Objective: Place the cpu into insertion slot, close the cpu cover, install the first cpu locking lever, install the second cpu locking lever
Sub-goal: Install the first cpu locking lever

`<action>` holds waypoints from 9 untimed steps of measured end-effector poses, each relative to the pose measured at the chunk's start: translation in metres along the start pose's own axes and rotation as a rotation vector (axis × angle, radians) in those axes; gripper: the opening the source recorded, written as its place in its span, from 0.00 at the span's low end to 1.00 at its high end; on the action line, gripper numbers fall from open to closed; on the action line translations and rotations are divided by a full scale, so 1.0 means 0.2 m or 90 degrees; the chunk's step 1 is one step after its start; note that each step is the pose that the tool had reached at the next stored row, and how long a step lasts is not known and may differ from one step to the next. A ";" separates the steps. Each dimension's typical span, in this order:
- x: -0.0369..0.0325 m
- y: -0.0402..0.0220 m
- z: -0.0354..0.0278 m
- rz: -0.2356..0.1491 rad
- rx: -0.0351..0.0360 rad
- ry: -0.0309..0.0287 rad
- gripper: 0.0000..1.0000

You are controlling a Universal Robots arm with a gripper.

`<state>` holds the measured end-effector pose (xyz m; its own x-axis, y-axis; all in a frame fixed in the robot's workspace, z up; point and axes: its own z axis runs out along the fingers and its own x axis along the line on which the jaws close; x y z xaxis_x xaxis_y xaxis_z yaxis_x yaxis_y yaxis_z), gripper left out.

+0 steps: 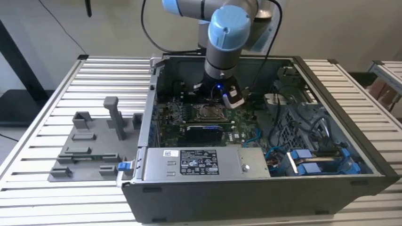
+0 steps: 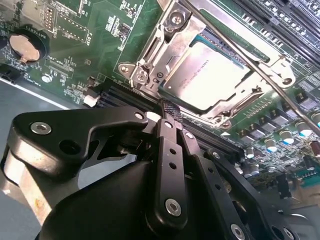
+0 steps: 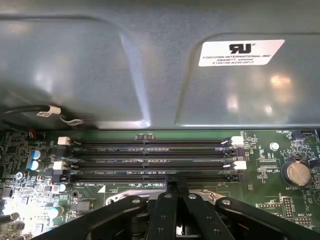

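The cpu (image 2: 210,75) lies flat in the socket with its silver top showing. The cpu cover (image 2: 165,42) is down around it as a metal frame. A thin locking lever (image 2: 285,77) runs slantwise along one side of the socket; whether it is latched I cannot tell. My gripper (image 2: 169,107) is shut with nothing held, its tip just off the socket's edge on the memory-slot side. In the exterior view the gripper (image 1: 223,96) hangs inside the open case just above and behind the socket (image 1: 209,112). In the first wrist view the gripper (image 3: 176,184) points at the memory slots (image 3: 150,160).
The open computer case (image 1: 251,193) walls in the board on all sides. The grey power-supply box (image 1: 201,162) is at the front, blue cables (image 1: 308,160) at the exterior view's right. A grey fixture (image 1: 94,141) stands on the slatted table at the exterior view's left. A coin battery (image 3: 296,171) sits near the slots.
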<state>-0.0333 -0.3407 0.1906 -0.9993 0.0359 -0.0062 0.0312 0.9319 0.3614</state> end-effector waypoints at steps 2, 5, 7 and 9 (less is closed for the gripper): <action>-0.004 0.001 0.000 0.000 -0.0001 0.0000 0.11; -0.012 0.001 0.000 0.000 0.0000 0.0002 0.11; -0.016 0.002 0.000 0.000 0.0000 0.0006 0.11; -0.018 0.004 -0.004 0.000 -0.0003 0.0011 0.11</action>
<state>-0.0297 -0.3404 0.1916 -0.9993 0.0359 -0.0043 0.0319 0.9317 0.3618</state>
